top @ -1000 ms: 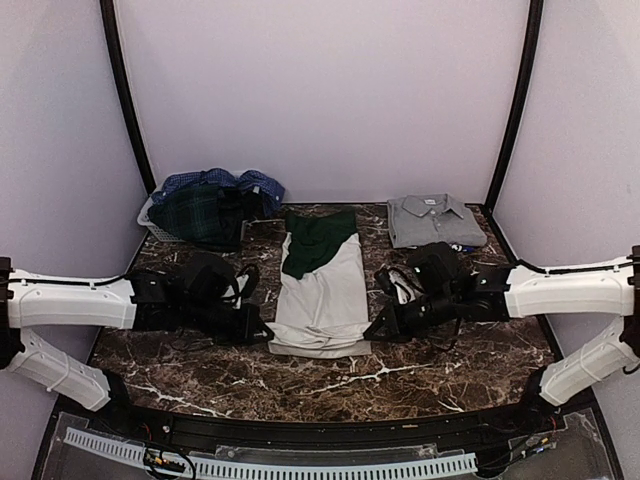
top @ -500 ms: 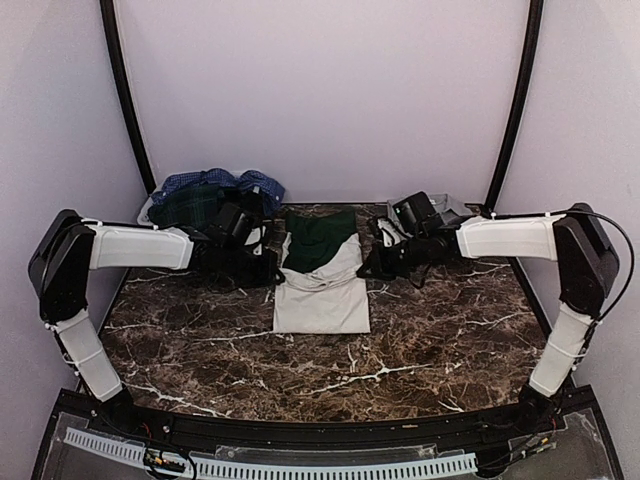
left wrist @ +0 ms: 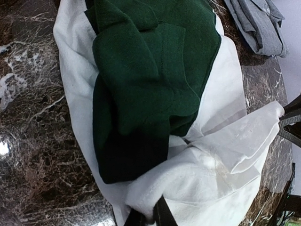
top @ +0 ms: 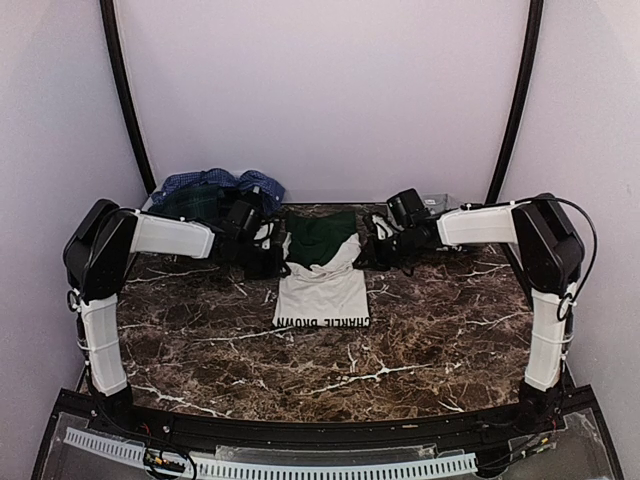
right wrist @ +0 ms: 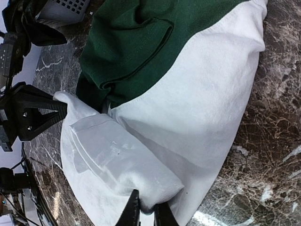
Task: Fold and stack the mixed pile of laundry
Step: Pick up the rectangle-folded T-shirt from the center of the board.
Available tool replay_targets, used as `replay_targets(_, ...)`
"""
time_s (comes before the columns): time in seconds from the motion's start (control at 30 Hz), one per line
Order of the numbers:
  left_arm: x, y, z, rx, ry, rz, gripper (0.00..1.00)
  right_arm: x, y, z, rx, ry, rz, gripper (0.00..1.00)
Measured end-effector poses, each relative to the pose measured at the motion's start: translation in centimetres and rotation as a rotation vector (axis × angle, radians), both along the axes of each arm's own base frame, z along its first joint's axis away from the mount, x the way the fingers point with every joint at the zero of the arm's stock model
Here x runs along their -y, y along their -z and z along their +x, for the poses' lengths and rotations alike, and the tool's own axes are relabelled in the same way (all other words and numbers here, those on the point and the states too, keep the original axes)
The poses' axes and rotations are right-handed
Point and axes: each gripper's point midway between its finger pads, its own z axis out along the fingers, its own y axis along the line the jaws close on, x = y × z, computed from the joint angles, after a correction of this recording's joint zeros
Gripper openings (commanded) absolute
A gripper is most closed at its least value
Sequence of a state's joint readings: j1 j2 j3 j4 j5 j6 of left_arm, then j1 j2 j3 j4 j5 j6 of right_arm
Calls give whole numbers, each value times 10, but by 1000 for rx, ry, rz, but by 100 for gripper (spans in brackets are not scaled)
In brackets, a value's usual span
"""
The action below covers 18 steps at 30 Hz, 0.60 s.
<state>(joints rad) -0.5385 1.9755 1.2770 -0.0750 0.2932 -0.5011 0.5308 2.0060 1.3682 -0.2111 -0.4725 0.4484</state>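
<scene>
The white tee (top: 322, 290) with dark green sleeves (top: 318, 238) lies mid-table, doubled over, black lettering along its near fold. My left gripper (top: 282, 262) is shut on its left edge and my right gripper (top: 366, 255) on its right edge, both near the sleeves. The left wrist view has dark fingertips (left wrist: 162, 217) pinching a white fold of the tee (left wrist: 225, 155) below the green sleeve (left wrist: 150, 70). In the right wrist view my right gripper (right wrist: 143, 212) pinches the tee (right wrist: 197, 94) the same way. The remaining laundry pile (top: 215, 195) sits at the back left.
A folded grey shirt (left wrist: 256, 23) lies at the back right, mostly hidden behind my right arm in the top view. The pale grey basket (right wrist: 63, 9) holds the pile at the back left. Dark marbled table (top: 330, 370) stretches toward the near edge.
Both grippers carried the tee's near hem away from me toward the green sleeves, folding the shirt in half. The arms now reach far back and the lettering shows at the near fold.
</scene>
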Motion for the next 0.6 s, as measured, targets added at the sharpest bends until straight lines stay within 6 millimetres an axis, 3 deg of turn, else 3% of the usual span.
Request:
replay_targets(0.1, 3, 2, 7, 9, 6, 3, 28, -1, -5, 7, 4, 2, 5, 44)
replay_targets(0.3, -4, -12, 26, 49, -22, 16, 50, 12, -28, 33, 46, 49, 27, 56)
replay_targets(0.4, -23, -24, 36, 68, -74, 27, 58, 29, -35, 38, 47, 81, 13, 59)
replay_targets(0.5, -44, -46, 35, 100, -114, 21, 61, 46, -48, 27, 55, 91, 13, 58)
replay_targets(0.6, -56, -62, 17, 112, -120, -5, 62, 54, -57, -2, 41, 72, 35, 56)
